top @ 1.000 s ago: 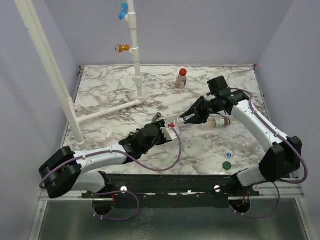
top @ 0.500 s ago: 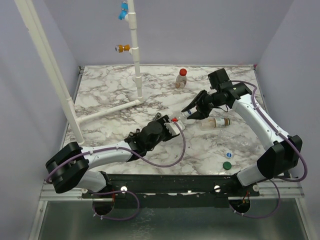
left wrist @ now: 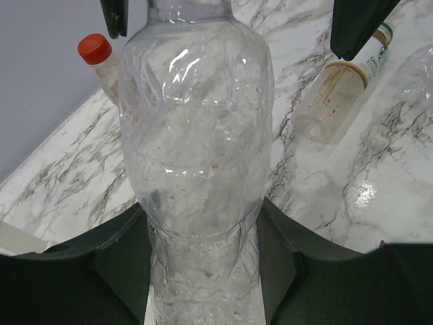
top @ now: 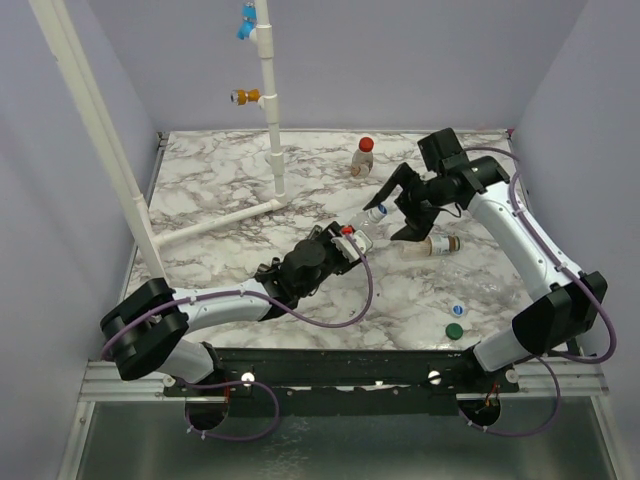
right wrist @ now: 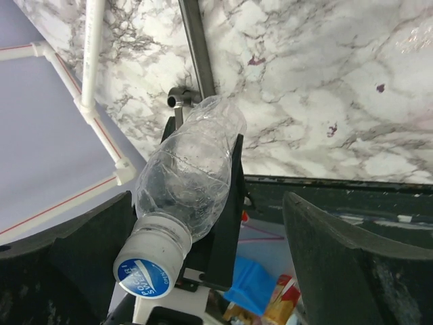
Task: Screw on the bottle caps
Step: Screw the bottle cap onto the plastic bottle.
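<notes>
My left gripper (top: 345,240) is shut on a clear bottle (top: 362,226), gripping its lower body (left wrist: 196,169) between both fingers (left wrist: 128,254). The bottle points up and to the right, and a white-and-blue cap (right wrist: 143,277) sits on its neck. My right gripper (top: 396,210) stands open around that cap, one finger (right wrist: 88,250) close beside it and the other far off. A red-capped bottle (top: 363,157) stands at the back. A labelled bottle (top: 432,245) lies on its side. Loose white-and-blue (top: 458,310) and green caps (top: 454,330) rest near the front edge.
A white pipe frame (top: 270,120) rises at the back left, carrying an orange fitting (top: 245,97) and a blue one (top: 246,25); its angled leg (top: 100,130) runs along the left side. The lying bottle (left wrist: 338,88) is just under my right gripper.
My right gripper was shut on the cap and has sprung open, drawing back slightly. The left arm has carried the bottle a little up and to the right.
</notes>
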Tool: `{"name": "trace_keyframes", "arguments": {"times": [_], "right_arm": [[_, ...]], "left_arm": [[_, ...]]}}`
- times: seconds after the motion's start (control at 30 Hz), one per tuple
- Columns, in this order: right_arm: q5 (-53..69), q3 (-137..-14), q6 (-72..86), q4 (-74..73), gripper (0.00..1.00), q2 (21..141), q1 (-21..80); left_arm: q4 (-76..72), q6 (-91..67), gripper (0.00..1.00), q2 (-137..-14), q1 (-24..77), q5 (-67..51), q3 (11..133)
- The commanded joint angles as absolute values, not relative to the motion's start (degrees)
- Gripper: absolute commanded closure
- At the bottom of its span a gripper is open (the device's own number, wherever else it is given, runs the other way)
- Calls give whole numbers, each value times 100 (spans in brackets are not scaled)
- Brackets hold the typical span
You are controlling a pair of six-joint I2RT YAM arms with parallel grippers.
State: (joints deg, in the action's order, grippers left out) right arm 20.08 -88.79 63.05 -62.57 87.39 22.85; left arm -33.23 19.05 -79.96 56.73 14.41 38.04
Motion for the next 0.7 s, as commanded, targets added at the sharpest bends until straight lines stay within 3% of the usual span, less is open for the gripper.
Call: {"name": "trace_keyframes", "arguments": {"times": [0.0,0.13,0.43,0.67], "right_arm": [[1423,-9178,5933,-6246,5,8419,2254],[1312,-9114,5473,-5516,0,7981,2259],[1282,-9105,3853,-4619,0,7504,2259],[2529,-8645,2138,-3831,13,6848,2252]], "left_arm": [[-3818,1654,100,-8071,5635,1246,3964],[-3824,1602,100,-8076,5629,1004,3949],[-3832,1427,100,-8072,5607,415,3983],[-3806,963,100,-7753,5472,-545,3753]]}}
